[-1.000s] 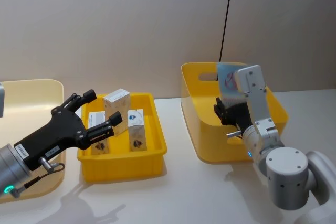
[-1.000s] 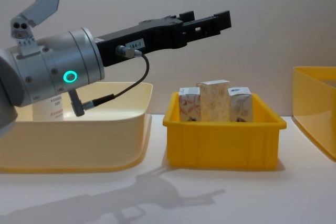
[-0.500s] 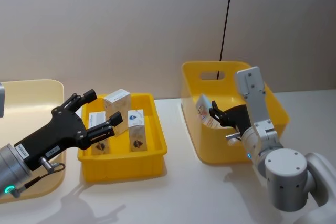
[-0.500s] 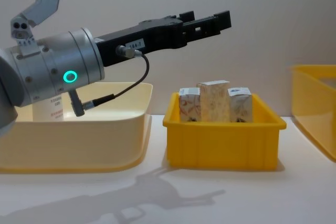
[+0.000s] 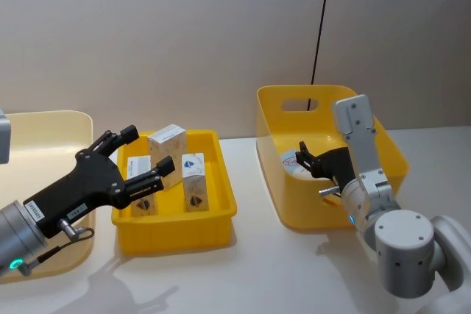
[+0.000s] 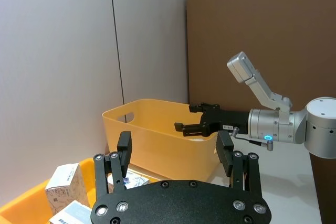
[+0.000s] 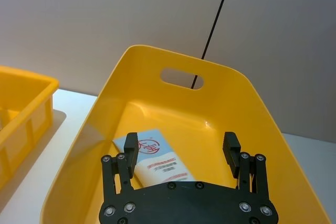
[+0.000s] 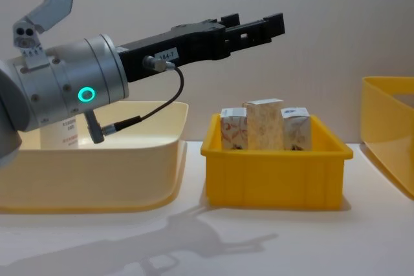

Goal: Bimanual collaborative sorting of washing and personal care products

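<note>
Tube [image 7: 157, 161], upright earlier, flat in bin [image 7: 220, 103] beneath spread right tool [image 7: 181, 142]; left tool [image 6: 174, 140] spread.

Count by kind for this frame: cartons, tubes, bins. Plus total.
Cartons: 3, all in the shallow yellow bin
Tubes: 2, one lying in the deep yellow bin, one upright in the cream bin, partly hidden
Bins: 3 (2 yellow, 1 cream)
Total: 8

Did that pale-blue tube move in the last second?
Yes. The pale-blue tube dropped from upright, above the deep yellow bin's rim, to lying on its floor.
</note>
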Action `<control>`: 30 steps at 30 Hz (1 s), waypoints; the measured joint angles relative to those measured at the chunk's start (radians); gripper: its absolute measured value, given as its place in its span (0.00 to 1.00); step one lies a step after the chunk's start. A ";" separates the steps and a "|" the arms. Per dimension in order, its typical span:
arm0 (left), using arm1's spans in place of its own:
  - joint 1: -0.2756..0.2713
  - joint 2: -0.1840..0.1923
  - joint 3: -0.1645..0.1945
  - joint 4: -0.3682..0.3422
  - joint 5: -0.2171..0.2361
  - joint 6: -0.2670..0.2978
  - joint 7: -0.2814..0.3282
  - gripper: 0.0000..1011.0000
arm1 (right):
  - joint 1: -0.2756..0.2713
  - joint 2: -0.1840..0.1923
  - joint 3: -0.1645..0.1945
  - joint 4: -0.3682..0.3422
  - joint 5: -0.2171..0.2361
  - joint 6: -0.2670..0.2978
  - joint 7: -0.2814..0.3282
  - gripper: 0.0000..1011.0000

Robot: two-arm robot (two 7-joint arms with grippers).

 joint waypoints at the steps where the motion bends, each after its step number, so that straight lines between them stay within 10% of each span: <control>1: 0.000 0.000 0.000 0.000 0.000 0.000 0.000 0.99 | -0.001 0.000 0.001 0.000 -0.001 -0.008 0.000 0.99; 30: 0.005 0.002 0.000 -0.005 0.006 0.000 0.014 0.99 | -0.012 -0.012 0.038 -0.005 -0.002 -0.397 0.012 0.99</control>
